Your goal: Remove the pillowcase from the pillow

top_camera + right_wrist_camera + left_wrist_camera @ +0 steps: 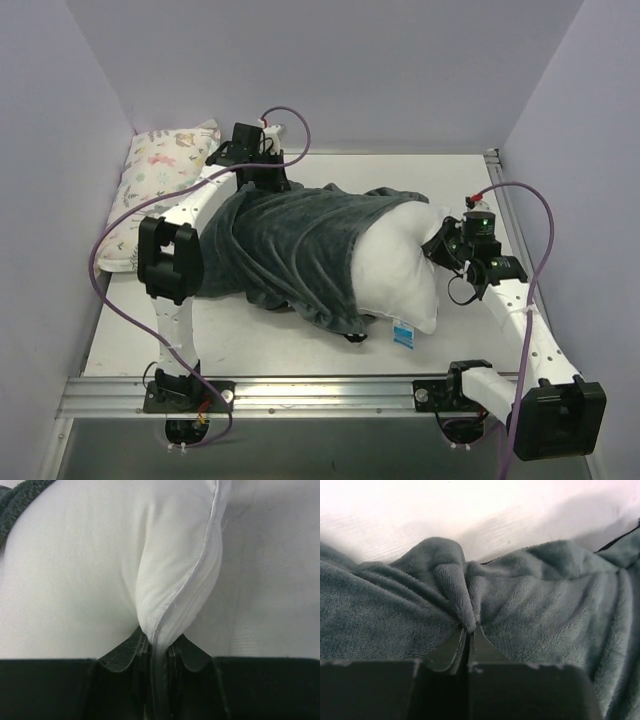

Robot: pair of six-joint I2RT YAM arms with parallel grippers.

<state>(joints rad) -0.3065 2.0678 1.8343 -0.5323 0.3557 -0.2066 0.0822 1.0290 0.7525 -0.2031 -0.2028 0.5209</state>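
Observation:
The pillowcase (pixel 285 245) lies plush grey-teal side out across the middle of the table, covering the left part of the white pillow (pixel 400 270). The pillow's right half sticks out bare, with a small tag (pixel 403 333) at its near edge. My left gripper (pixel 268 180) is at the far end of the case and is shut on a pinched fold of the plush fabric (pixel 470 615). My right gripper (pixel 443 243) is at the pillow's right end, shut on its seamed edge (pixel 165 625). No zebra stripes show.
A smaller pillow with pastel animal print (pixel 160 185) lies along the left wall at the back. Purple walls close in the left, back and right. A metal rail (pixel 320 395) with both arm bases runs along the near edge.

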